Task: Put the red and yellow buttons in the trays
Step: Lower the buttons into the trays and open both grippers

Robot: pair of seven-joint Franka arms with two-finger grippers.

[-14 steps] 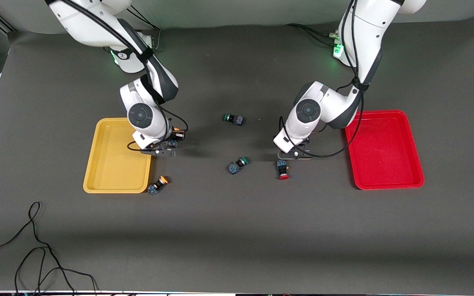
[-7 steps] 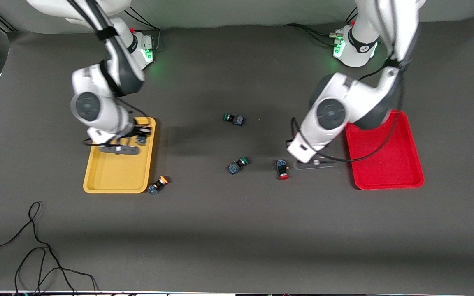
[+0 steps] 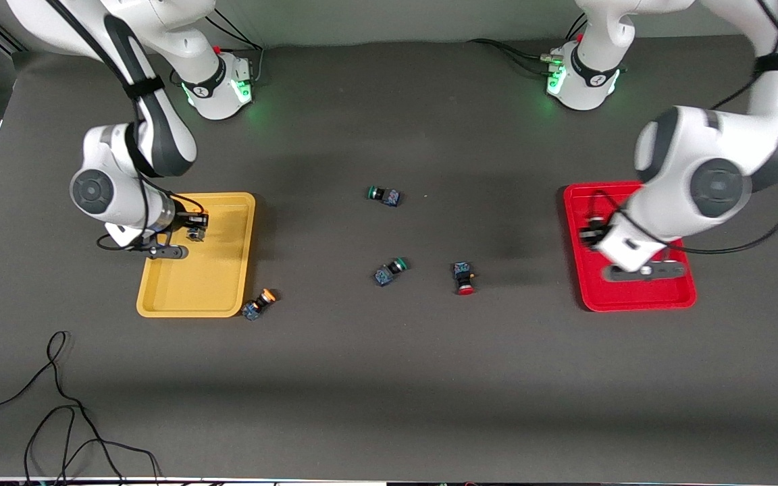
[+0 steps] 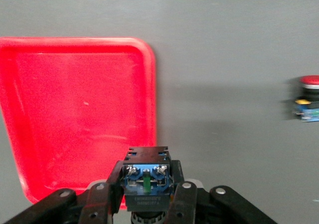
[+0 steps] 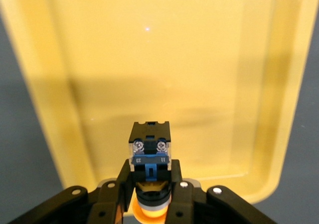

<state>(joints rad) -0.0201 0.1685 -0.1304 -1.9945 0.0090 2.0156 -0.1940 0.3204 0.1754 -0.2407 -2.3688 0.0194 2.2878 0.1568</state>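
Since a second ago both arms have swung outward from the table's middle, each carrying a button. Right arm went from just beside the yellow tray's edge to over the tray; left arm went from near the loose red button to over the red tray.

Right gripper (image 5: 152, 184) is clamped on a yellow-capped button (image 5: 149, 147), cap toward the wrist, dark body pointing down at the yellow tray (image 3: 223, 297). It hangs over the part of that tray toward the robots' bases.

Left gripper (image 4: 147, 204) is clenched on another button (image 4: 147, 171); cap colour can't be told, only the dark body with blue terminal block shows. It hangs over the red tray (image 3: 575, 283), by the edge facing the table's middle.

On the table, unchanged: second yellow button (image 3: 258, 304) just beside the yellow tray's near corner, red button (image 3: 463, 278) mid-table, well apart from the red tray. Two green-capped buttons (image 3: 390, 271) (image 3: 383, 195) lie near the centre.
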